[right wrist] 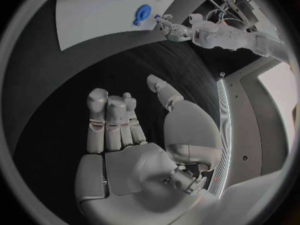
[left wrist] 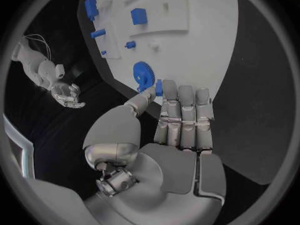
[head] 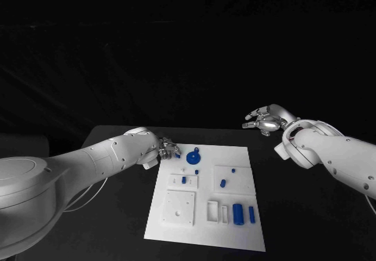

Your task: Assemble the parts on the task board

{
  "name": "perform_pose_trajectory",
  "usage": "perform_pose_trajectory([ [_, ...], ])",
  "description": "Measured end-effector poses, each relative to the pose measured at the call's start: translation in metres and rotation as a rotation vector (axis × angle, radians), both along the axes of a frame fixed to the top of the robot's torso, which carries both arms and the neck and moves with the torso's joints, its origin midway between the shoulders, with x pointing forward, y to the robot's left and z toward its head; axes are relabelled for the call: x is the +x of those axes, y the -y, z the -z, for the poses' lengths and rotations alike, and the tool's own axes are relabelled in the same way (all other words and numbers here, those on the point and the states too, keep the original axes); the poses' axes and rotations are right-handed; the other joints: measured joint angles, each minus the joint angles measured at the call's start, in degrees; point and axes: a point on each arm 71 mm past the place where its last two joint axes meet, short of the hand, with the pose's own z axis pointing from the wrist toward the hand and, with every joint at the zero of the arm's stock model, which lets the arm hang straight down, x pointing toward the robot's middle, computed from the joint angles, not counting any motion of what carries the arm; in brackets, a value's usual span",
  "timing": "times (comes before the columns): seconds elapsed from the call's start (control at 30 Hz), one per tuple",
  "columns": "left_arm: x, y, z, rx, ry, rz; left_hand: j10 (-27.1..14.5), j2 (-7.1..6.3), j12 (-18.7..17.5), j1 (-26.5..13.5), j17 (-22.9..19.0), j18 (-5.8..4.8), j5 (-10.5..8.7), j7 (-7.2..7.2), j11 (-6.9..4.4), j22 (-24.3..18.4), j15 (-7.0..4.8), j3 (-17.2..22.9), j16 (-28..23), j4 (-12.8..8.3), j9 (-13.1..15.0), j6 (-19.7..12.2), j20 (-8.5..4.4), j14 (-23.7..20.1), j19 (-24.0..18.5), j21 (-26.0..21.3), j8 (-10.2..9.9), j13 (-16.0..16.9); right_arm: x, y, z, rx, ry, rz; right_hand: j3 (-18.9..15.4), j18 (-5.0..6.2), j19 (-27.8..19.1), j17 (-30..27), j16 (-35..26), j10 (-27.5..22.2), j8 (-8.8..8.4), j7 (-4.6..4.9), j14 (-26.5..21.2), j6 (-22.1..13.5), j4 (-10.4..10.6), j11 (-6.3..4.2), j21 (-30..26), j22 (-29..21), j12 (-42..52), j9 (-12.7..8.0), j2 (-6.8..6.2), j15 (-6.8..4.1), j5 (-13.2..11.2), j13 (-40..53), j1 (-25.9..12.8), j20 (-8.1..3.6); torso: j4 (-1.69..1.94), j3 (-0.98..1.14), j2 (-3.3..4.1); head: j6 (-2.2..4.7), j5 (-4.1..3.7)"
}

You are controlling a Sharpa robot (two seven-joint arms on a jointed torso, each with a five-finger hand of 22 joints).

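Observation:
The white task board (head: 205, 231) lies in the middle of the black table. My left hand (head: 166, 148) hovers at the board's far left corner and pinches a small blue part (left wrist: 159, 87) between thumb and a fingertip. Just to the right of that part, a blue gear (head: 193, 159) (left wrist: 143, 75) lies on the board. My right hand (head: 265, 120) (right wrist: 125, 130) hangs above the table past the board's far right corner, fingers apart and holding nothing. The right wrist view shows the board (right wrist: 94, 20), the gear (right wrist: 143, 11) and my left hand (right wrist: 178, 31) in the distance.
Small blue pegs (head: 184, 179) (head: 221, 183) stand in the board's raised middle blocks. Two blue cylinders (head: 237, 213) (head: 251, 214) lie near its front right, beside a white frame (head: 213, 211) and a white square plate (head: 179, 207). Black table surrounds the board.

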Motion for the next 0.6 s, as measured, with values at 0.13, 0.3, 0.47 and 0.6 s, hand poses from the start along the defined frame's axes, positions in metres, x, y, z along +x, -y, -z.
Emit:
perform_pose_trajectory([
  [0.13,-0.008,-0.002,-0.003,-0.022,0.035,0.0,1.5,-1.25,2.8,-0.1,1.1,-0.01,3.62,-0.31,-0.44,0.3,-1.34,0.1,2.4,-0.9,0.0,1.2,-0.76,2.1,2.4,1.8,0.8,1.9,0.0,0.005,0.0,-0.002,0.0,0.006,0.0,0.01,0.2,0.0,0.0,0.0,0.0,0.0,0.0,0.0,0.0,0.0,0.0,0.0,0.0,0.0,0.0,0.0,0.2,0.0,0.0,-0.13,0.04,-0.03,-0.02,0.01,0.03],
  [0.3,-0.02,-0.012,-0.007,-0.044,0.084,-0.016,2.6,-2.06,5.5,0.0,2.1,-0.01,5.46,-0.6,-1.02,0.3,-2.23,-0.1,4.3,-1.0,0.0,2.3,-1.43,3.4,4.2,3.4,0.8,3.9,-0.001,0.009,0.0,-0.003,0.0,0.011,0.0,0.0,0.3,0.0,0.0,0.0,0.0,-0.01,0.0,0.0,0.0,0.0,-0.2,0.0,0.0,0.0,0.0,0.0,0.5,-0.1,0.0,-0.1,0.07,-0.04,-0.03,0.0,0.22],
  [0.47,-0.034,-0.015,-0.011,-0.061,0.13,-0.014,3.0,-2.67,7.5,0.6,2.7,0.0,6.44,-0.55,-0.97,0.3,-2.34,-0.3,5.9,-1.3,0.0,2.7,-1.75,3.8,6.0,4.8,0.8,5.1,-0.003,0.011,-0.001,-0.004,0.0,0.011,0.0,0.0,0.3,0.0,0.0,0.0,0.0,-0.1,0.0,-0.1,0.0,0.0,-0.2,0.0,0.0,0.0,0.0,0.0,0.9,-0.2,0.0,-0.09,0.13,-0.03,-0.08,-0.08,0.34],
  [0.6,-0.044,-0.013,-0.014,-0.066,0.16,-0.003,3.2,-3.04,9.3,0.8,3.2,-0.01,7.0,-0.6,-0.95,0.3,-2.36,-0.3,7.1,-1.3,0.0,2.9,-2.08,3.9,6.7,6.2,0.8,6.2,-0.003,0.012,-0.001,-0.003,0.0,0.011,0.0,-0.01,0.3,0.0,0.0,0.0,0.0,-0.1,0.0,-0.1,0.0,0.0,-0.2,0.0,0.0,0.0,0.0,0.0,0.9,-0.1,0.0,-0.09,0.27,-0.01,-0.15,-0.23,0.35],
])
